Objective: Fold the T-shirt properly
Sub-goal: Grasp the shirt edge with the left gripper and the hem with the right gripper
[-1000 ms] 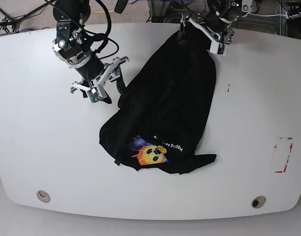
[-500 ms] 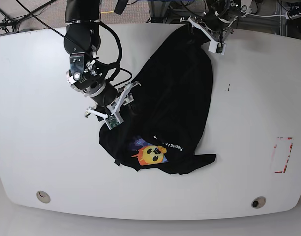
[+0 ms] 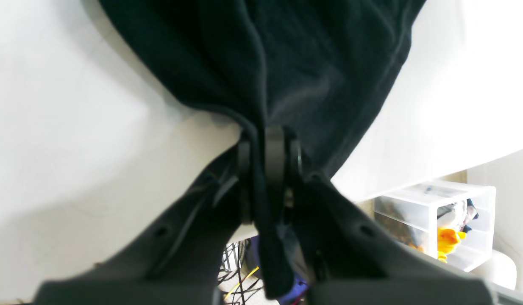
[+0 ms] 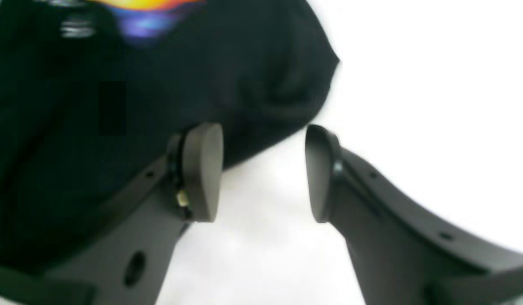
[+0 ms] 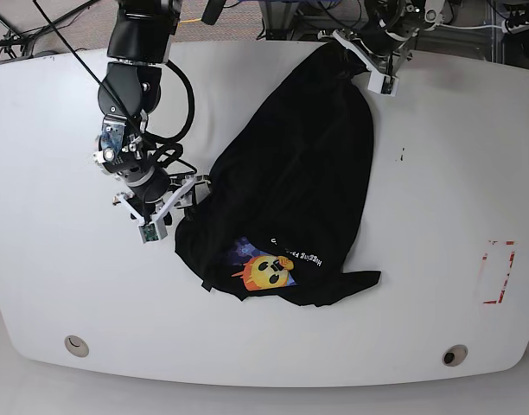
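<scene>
Up at the far edge of the white counter, the left hand was clamped shut on a bunched fold of the black T-shirt, which trailed from there toward the near side, crumpled, with its yellow-orange face print showing at the near end. Meanwhile the right hand stood parted, gripping nothing, just beside the shirt's left edge, low over the counter.
</scene>
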You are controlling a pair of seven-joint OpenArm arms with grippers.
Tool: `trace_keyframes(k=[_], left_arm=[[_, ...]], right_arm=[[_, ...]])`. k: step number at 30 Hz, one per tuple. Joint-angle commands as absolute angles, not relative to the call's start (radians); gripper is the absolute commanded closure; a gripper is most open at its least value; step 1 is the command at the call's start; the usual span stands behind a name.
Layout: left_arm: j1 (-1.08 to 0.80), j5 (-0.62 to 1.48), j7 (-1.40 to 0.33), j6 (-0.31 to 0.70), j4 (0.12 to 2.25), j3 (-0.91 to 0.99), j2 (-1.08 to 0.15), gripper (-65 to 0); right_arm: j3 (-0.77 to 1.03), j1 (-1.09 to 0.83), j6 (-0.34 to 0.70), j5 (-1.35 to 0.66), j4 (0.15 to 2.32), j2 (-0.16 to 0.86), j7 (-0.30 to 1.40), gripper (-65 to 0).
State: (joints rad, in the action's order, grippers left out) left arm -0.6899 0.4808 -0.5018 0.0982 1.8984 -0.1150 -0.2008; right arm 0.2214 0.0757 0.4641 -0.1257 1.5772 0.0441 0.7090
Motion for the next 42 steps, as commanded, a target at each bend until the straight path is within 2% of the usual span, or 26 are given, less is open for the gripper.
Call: trace_keyframes(k=[1, 9, 15, 27, 32, 42], left_arm=[[-0.697, 0.489, -0.486, 0.107, 1.916, -0.117, -0.222, 0.0], [-0.697, 0.489, -0.486, 0.107, 1.917, -0.114, -0.228, 0.0], [-0.691, 0.489, -0.486, 0.107, 1.919, -0.113, -0.228, 0.0], [-0.691, 0.489, -0.486, 0.107, 1.919, -0.114, -0.229, 0.0], [-0.690, 0.489, -0.486, 0.107, 1.919, -0.114, -0.229, 0.0], [-0.690, 0.489, -0.486, 0.107, 1.919, -0.114, -0.229, 0.0]], right_arm=[[0.232, 0.124, 0.489, -0.142, 1.532, 0.036, 0.688, -30.6], [0.349, 0.232, 0.492, -0.214, 1.353, 0.012, 0.688, -31.1], [0.430, 0.328, 0.490, -0.285, 1.179, 0.048, 0.688, -39.8], [0.433, 0.446, 0.490, -0.412, 0.901, 0.139, 0.654, -38.7], [0.430, 0.446, 0.490, -0.423, 0.877, 0.134, 0.657, -38.7], [0.429, 0.421, 0.487, -0.418, 0.886, 0.064, 0.688, -38.7]])
